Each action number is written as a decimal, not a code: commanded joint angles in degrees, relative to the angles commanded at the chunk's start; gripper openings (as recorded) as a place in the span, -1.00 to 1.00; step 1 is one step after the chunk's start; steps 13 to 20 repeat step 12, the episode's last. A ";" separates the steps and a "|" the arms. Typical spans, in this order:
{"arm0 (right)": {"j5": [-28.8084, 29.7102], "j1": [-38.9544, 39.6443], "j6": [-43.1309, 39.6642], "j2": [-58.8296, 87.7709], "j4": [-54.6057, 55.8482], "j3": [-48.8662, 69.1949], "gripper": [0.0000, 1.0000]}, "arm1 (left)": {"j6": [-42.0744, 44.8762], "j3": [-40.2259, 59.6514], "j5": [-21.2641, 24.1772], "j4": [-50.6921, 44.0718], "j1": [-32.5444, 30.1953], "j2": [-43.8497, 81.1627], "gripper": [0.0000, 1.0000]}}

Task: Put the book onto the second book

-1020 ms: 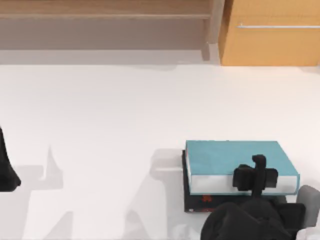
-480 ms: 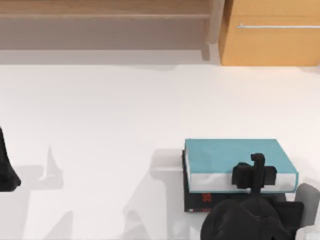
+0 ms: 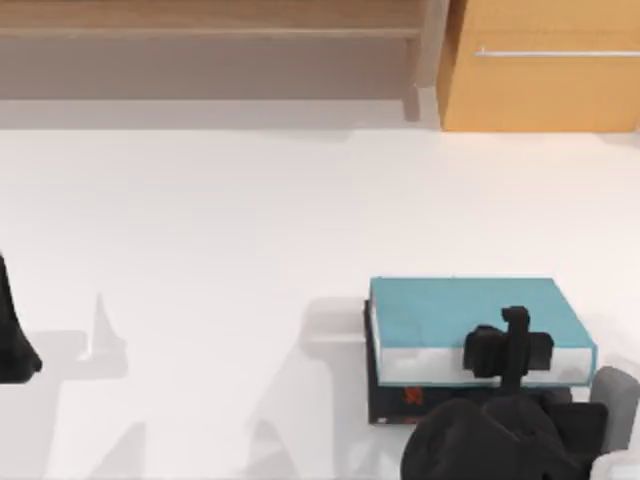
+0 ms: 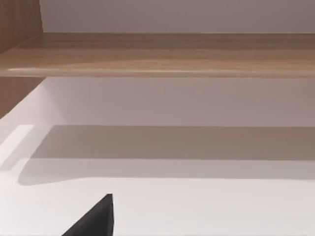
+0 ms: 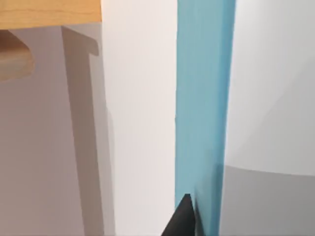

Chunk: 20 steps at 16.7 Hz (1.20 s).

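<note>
Placement stage: right hand (image 3: 512, 352) gripping book (image 3: 465, 310), resting on second book (image 3: 392, 398); needing release next.

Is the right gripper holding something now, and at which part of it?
The right gripper sits at the teal book's near long edge with the white pages, but whether it grips cannot be told. The left arm holds nothing.

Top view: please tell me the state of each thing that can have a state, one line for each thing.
Teal book: lying flat on the black book, cover up.
Black book: flat on the table, under the teal book, front edge showing.
Right pincer: at the teal book's front edge, on the table's right side.
Left arm: parked at the table's left edge.
Cabinet door: closed.
</note>
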 joint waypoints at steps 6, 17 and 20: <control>0.00 0.00 0.00 0.00 0.00 0.00 0.96 | 0.00 0.00 0.00 0.00 0.00 0.00 1.00; 0.00 0.00 0.00 0.00 0.00 0.00 1.00 | 0.00 0.00 0.00 0.00 0.00 0.00 1.00; 0.00 0.00 0.00 0.00 0.00 0.00 1.00 | 0.00 0.00 0.00 0.00 0.00 0.00 1.00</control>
